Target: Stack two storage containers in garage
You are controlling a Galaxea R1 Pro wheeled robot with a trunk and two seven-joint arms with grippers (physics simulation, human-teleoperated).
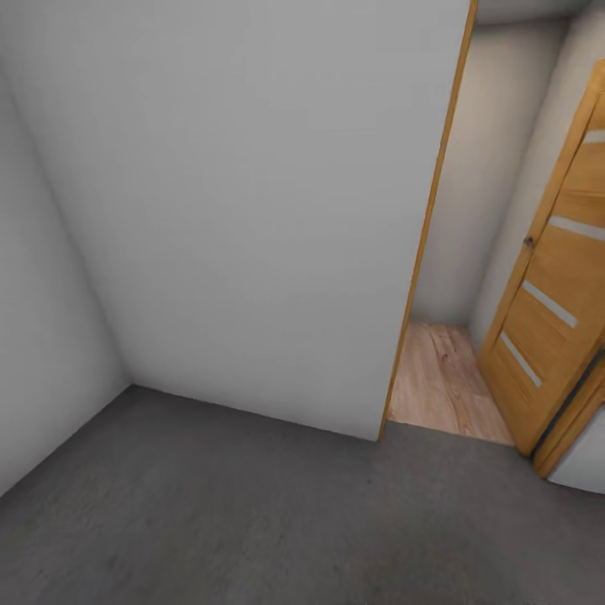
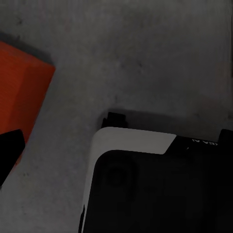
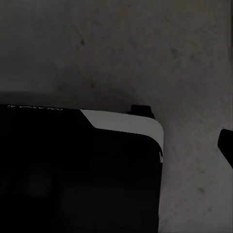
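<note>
At the edge of our left wrist view a dark fingertip [image 2: 9, 145] of the left claw pokes in, and a sliver of the right claw's fingertip [image 3: 226, 144] shows in the right wrist view; from so little we cannot tell whether either claw is apart or together. Just beside that left fingertip we see an orange-red storage container [image 2: 22, 87], one flat wall and a corner of it, sitting on the floor [image 2: 145, 58], rough dark grey concrete. Both wrist views also look down on the robot's own base [image 2: 155, 189], black with a white rim, over the same concrete. Further out, from the head, the grey floor runs to a plain white wall [image 1: 235, 193]. To its right we see a wood-trimmed doorway [image 1: 428, 227], light wood planks [image 1: 441, 378] beyond it, and an open wooden door [image 1: 555, 286] with pale glass strips
</note>
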